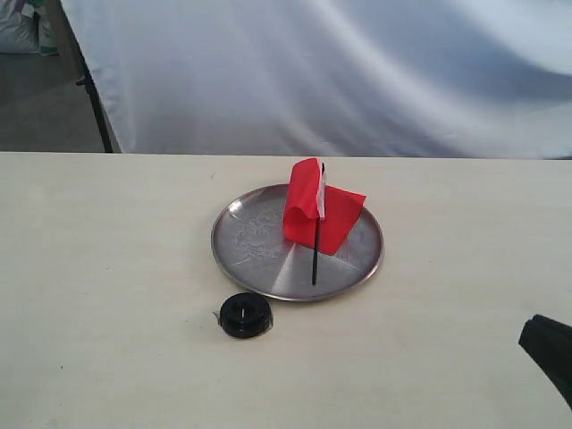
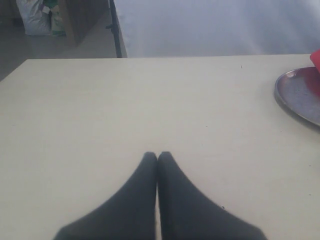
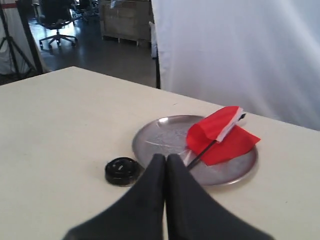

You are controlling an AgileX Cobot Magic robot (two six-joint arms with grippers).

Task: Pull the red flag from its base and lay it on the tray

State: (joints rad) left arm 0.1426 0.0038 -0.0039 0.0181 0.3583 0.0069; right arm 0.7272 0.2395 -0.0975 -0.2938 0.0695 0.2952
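Observation:
The red flag lies on the silver tray with its thin black pole pointing to the tray's front rim. The black round base sits alone on the table just in front of the tray's left side. In the right wrist view the red flag, the tray and the base lie beyond my right gripper, which is shut and empty. My left gripper is shut over bare table, with the tray's rim far off to its side.
The pale table stretches wide around the tray. A white sheet hangs behind its far edge, with a black stand leg at the back left. A dark part of my right arm shows at the front right corner.

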